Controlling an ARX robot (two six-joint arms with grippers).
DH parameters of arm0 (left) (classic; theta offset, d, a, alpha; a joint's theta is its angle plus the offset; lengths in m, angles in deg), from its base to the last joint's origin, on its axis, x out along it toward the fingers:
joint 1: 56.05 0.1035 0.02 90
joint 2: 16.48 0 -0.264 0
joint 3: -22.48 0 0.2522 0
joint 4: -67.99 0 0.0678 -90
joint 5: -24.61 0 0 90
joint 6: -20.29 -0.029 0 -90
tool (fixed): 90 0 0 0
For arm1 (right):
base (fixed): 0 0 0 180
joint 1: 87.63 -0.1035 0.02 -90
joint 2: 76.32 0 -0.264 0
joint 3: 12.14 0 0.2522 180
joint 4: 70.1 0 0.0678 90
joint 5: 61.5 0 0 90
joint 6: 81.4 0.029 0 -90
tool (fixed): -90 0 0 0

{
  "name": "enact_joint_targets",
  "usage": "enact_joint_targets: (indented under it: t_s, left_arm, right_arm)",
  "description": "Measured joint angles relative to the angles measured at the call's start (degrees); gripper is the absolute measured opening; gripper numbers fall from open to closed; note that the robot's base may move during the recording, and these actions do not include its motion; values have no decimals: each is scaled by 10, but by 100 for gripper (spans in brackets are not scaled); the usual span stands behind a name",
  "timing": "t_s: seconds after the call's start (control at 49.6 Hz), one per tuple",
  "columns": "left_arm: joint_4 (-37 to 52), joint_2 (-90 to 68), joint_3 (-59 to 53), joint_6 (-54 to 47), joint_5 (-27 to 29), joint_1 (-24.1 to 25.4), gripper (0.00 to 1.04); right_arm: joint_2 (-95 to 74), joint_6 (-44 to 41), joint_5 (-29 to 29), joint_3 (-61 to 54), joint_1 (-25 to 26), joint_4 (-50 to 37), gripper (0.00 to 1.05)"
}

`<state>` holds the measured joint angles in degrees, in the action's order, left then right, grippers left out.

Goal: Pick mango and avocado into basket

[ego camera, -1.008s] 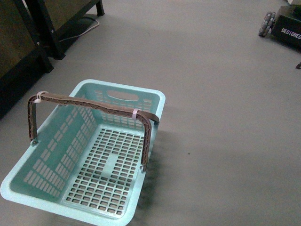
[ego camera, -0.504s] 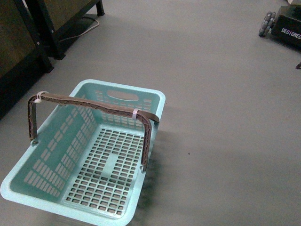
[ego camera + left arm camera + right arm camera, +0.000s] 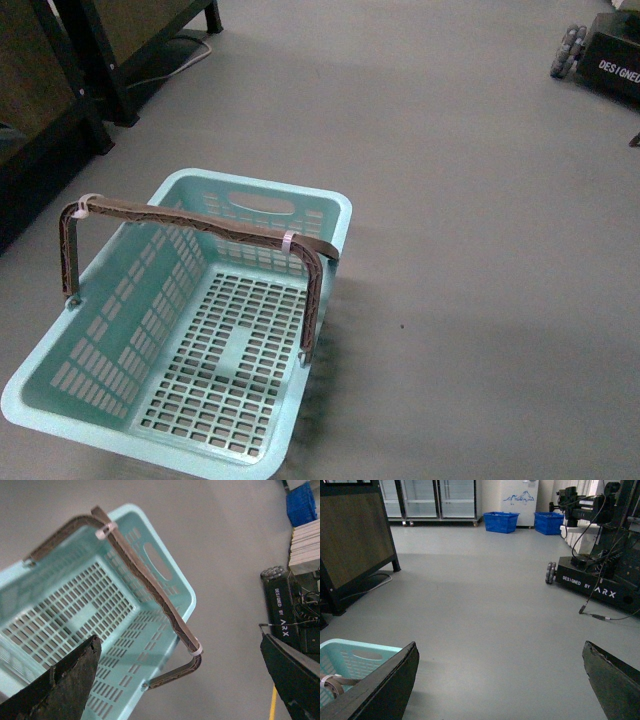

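Aqua basket (image 3: 120, 310) standing on the grey floor (image 3: 480, 250), toward my left. Its brown handle (image 3: 200, 222) is raised across the slotted interior, with white zip ties (image 3: 288, 241) at both bends. My left gripper (image 3: 178, 639) hangs above the basket, fingers (image 3: 65, 685) spread wide, holding nothing. My right gripper (image 3: 500, 645) likewise gapes unladen over the floor beside the basket. Far right: a black wheeled base (image 3: 615, 62). Far left: a dark frame (image 3: 95, 70).

Aqua basket (image 3: 172, 577), brown handle (image 3: 150, 582) raised, beyond the left gripper's (image 3: 178, 639) wide-spread fingers (image 3: 70, 680)
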<state>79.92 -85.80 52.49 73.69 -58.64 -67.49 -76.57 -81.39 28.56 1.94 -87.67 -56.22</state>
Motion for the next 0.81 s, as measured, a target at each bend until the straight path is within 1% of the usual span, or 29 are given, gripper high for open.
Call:
enact_joint_targets:
  t_s: [0.161,0.282,0.464,0.665,0.807]
  left_arm:
    - [109,-200,49,70,-24,-8,97]
    - [186,-362,113,108,-37,-11,97]
    - [253,-474,180,128,-47,-11,97]
    - [253,-564,267,138,-59,-16,97]
    - [257,-653,353,150,-61,-24,97]
  right_arm:
    - [0,0,0,0,0,0,97]
    - [0,0,0,0,0,0,97]
    - [0,0,0,0,0,0,97]
    - [0,0,0,0,0,0,97]
    - [0,0,0,0,0,0,97]
